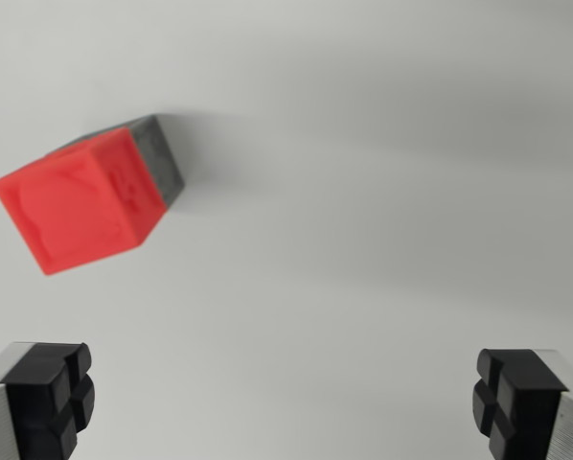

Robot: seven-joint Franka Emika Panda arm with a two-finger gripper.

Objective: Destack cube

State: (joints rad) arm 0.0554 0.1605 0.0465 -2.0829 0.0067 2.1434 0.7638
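Red cube (76, 206) atop grey cube (162, 158) on bare white surface (382, 211) — gripper (282, 398) wide open, empty, well apart.

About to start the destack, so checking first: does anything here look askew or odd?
Mostly normal. The red cube sits on the grey cube at the wrist view's left, well off the open gripper's centre line and turned at an angle to the fingers. Nothing looks spilled or damaged.

Cube (76, 206) apparently atop a second cube (162, 158), at the wrist view's upper left.
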